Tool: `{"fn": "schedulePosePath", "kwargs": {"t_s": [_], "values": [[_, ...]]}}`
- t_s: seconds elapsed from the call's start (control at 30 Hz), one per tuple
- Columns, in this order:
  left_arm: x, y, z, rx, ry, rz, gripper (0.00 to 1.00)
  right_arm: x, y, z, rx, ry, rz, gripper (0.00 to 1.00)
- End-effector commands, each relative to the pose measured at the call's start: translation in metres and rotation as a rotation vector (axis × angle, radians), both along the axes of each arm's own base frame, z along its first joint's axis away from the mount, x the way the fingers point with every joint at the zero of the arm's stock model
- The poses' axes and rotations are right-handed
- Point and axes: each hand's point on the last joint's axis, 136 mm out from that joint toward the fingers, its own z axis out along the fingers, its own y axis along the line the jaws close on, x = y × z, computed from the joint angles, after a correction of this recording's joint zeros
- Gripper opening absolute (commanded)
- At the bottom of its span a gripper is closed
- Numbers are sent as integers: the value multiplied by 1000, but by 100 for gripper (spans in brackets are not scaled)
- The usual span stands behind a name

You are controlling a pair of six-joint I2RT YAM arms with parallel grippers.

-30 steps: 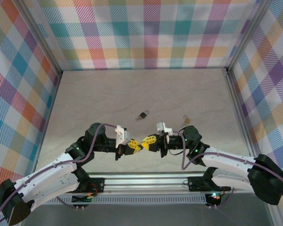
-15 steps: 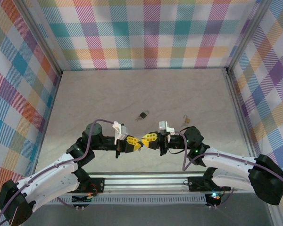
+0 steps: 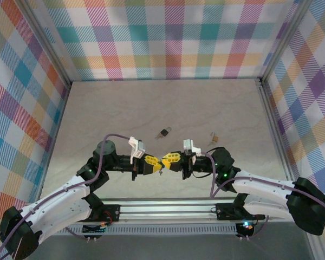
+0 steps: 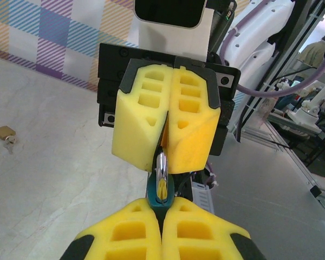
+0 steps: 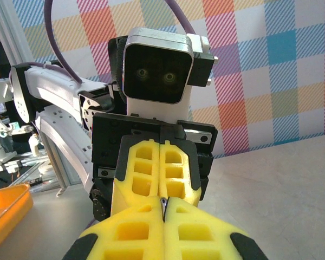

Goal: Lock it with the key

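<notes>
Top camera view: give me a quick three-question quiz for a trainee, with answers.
1. True or false: the dark padlock lies on the table, apart from both arms.
2. Which fingers clamp the teal body of a padlock? A: left arm's fingers. B: right arm's. C: neither.
3. Fill in: by the robot's own sides, the brass item lies to the padlock's ___.
Key: 1 true; 2 A; 3 right.
</notes>
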Motion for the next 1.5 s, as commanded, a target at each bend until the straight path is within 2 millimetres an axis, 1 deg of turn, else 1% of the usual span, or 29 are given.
{"fn": "schedulePosePath", "kwargs": {"t_s": [0.0, 0.1, 0.13, 0.17, 0.3, 0.47, 0.6, 0.9, 1.2, 1.37, 1.47], "values": [[-14, 15, 127, -315, -407, 9, 0, -30, -5, -116, -356, 234, 96, 0], [-11, 14, 123, -300, -403, 18, 0, -29, -4, -110, -348, 221, 92, 0], [-10, 13, 121, -294, -399, 22, 0, -29, -3, -104, -338, 212, 95, 0], [-8, 12, 118, -284, -393, 26, 0, -26, -2, -105, -355, 223, 85, 0], [-3, 10, 106, -250, -364, 37, 0, -19, 1, -85, -332, 200, 53, 0], [-2, 10, 98, -235, -343, 45, 0, -12, -4, -65, -304, 165, -4, 0], [-3, 10, 97, -248, -328, 33, 0, -14, -8, -52, -273, 121, -7, 0], [-6, 10, 100, -261, -316, 17, 0, -23, -6, -57, -283, 134, 47, 0], [-1, 10, 97, -251, -300, 43, 0, -18, -10, -55, -272, 121, 7, 0], [0, 9, 95, -241, -297, 44, 15, -15, -12, -50, -257, 113, -23, 0], [-1, 9, 95, -239, -301, 40, 20, -12, -14, -47, -249, 110, -42, 0]]}}
